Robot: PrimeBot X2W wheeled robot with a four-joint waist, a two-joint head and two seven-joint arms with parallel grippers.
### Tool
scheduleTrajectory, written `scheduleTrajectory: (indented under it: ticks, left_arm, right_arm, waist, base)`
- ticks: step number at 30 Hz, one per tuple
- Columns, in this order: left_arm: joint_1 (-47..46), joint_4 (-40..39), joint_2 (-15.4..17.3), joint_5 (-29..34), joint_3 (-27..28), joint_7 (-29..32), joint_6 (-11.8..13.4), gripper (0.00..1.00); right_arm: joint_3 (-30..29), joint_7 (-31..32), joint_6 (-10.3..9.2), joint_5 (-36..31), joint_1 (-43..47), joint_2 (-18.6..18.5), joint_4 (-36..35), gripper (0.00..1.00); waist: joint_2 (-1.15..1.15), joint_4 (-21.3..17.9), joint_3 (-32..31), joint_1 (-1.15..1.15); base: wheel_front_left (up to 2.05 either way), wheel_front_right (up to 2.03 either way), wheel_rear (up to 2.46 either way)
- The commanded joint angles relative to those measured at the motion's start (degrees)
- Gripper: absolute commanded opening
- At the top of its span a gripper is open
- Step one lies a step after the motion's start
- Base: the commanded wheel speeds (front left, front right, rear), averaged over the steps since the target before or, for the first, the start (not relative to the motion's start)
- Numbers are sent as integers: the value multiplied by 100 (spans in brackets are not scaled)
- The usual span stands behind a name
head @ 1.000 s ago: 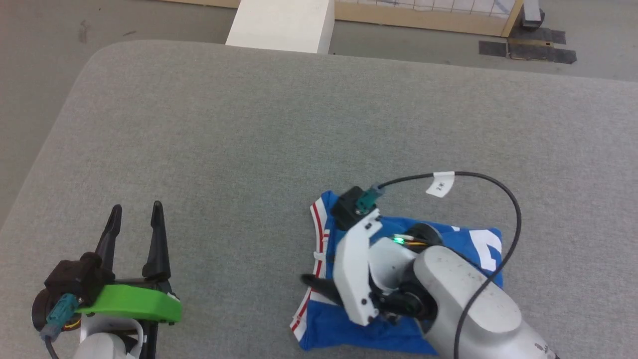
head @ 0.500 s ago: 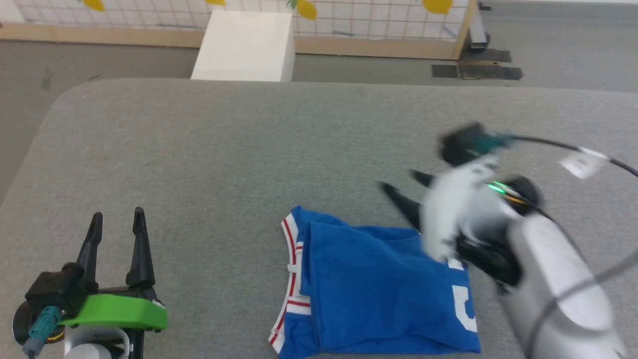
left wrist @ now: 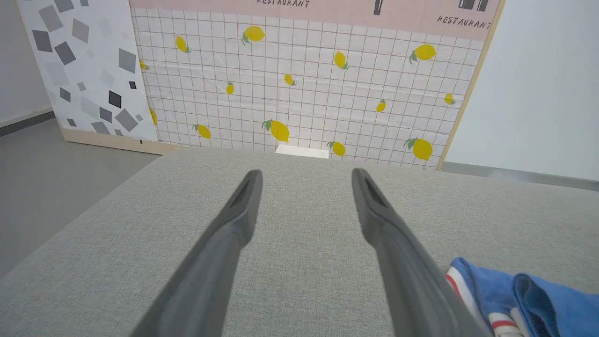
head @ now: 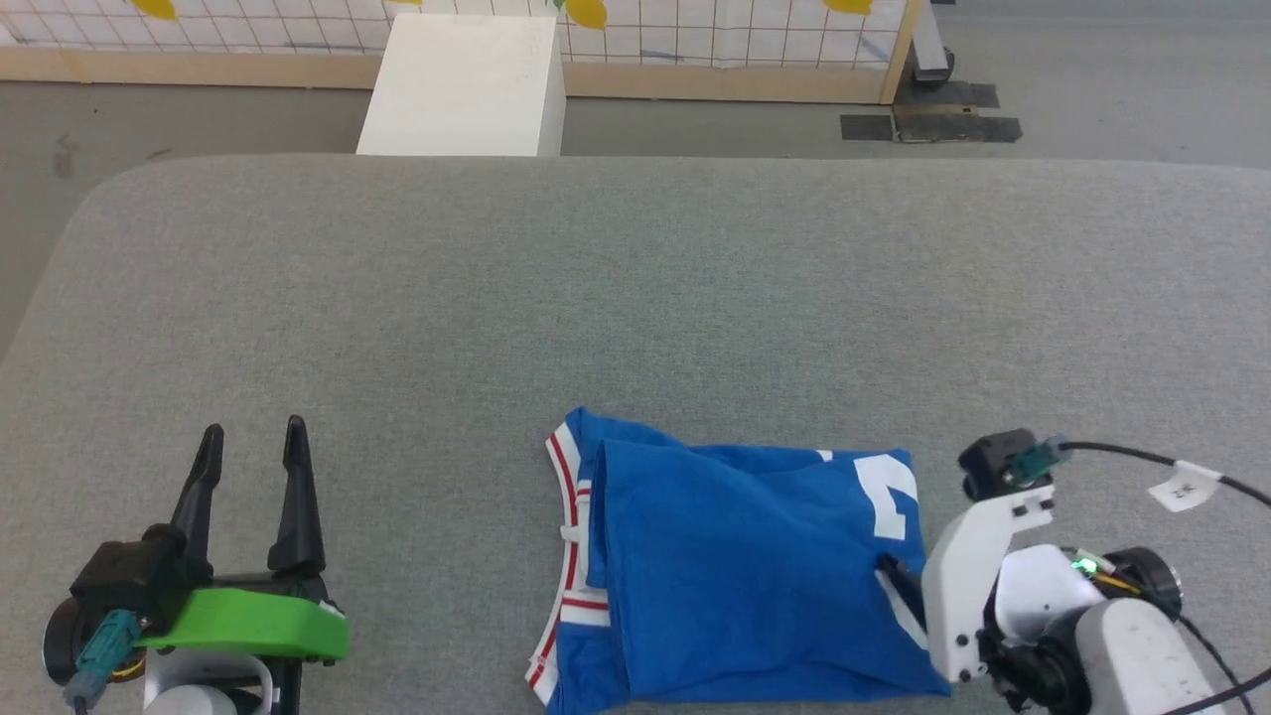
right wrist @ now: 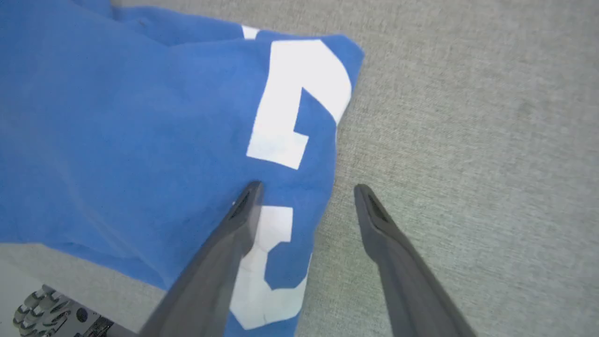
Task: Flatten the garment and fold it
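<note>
Plainly, "RESTAURANT" reads twice on a pink banner topping the left wrist view, above a lemon-print backdrop whose lower strip the head view catches. A white tag on a black cable carries writing too small to read. The garment lies folded on the grey tabletop, lower centre of the head view, striped trim at its left edge. The right wrist view brings its blocky white print close. The right end effector stands wide apart holding nothing, one finger over the print, the other over bare tabletop. The left end effector, lower left, is equally wide, holding nothing, well apart from the garment.
</note>
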Motion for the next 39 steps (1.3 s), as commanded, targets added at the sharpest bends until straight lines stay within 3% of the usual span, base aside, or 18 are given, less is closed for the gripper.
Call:
scheduleTrajectory:
  ticks: [1, 7, 8, 9, 10, 15, 24, 29, 34, 39]
  left_arm:
    - [-31, 4, -11, 67, -9, -26, -35, 100]
    - [-67, 36, 6, 61, -10, -26, -53, 100]
    - [-60, 36, 8, 60, 2, -26, -53, 100]
    - [-53, 35, 9, 62, 14, -26, -50, 100]
    - [-45, 30, 12, 66, 27, -26, -45, 100]
    - [35, -100, 49, 39, 138, -26, -34, 100]
    - [147, -564, 223, -15, 419, -23, 0, 100]
    - [91, -896, 361, 8, 498, 93, 70, 100]
    - [14, -1300, 586, 20, 577, 367, 87, 100]
    - [-20, -1700, 818, 12, 696, 652, 90, 100]
  right_arm:
    - [62, 17, -8, -69, 43, 44, 117, 100]
    - [218, -61, -8, -84, -94, 88, 617, 100]
    - [232, -86, -8, -59, -132, 90, 676, 45]
    - [249, -114, -8, -39, -169, 81, 707, 12]
    - [284, -122, -8, -5, -211, 57, 743, 0]
    - [501, -155, -8, 162, -458, -241, 638, 0]
    - [974, -30, -8, 540, -1080, -1384, 331, 0]
    - [942, -218, -8, 607, -1554, -1762, 440, 0]
    - [641, -699, -8, 516, -1997, -1925, 917, 0]
    - [218, -1096, -8, 314, -2431, -2019, 1523, 0]
  waist:
    - [0, 42, 43, 0]
    - [0, 78, 84, 0]
    - [0, 64, 82, 0]
    - [0, 43, 83, 0]
    - [0, -2, 86, 0]
    - [0, -450, 179, 0]
    - [0, -1979, 638, 0]
    - [0, -2642, 1024, 0]
    - [0, -2900, 1475, 0]
    - [0, -2877, 1927, 0]
  base:
    - [0, 0, 0]
    - [0, 0, 0]
    - [0, 0, 0]
    - [0, 0, 0]
    - [0, 0, 0]
    - [0, 0, 0]
    - [0, 0, 0]
    - [0, 0, 0]
    - [0, 0, 0]
    - [0, 0, 0]
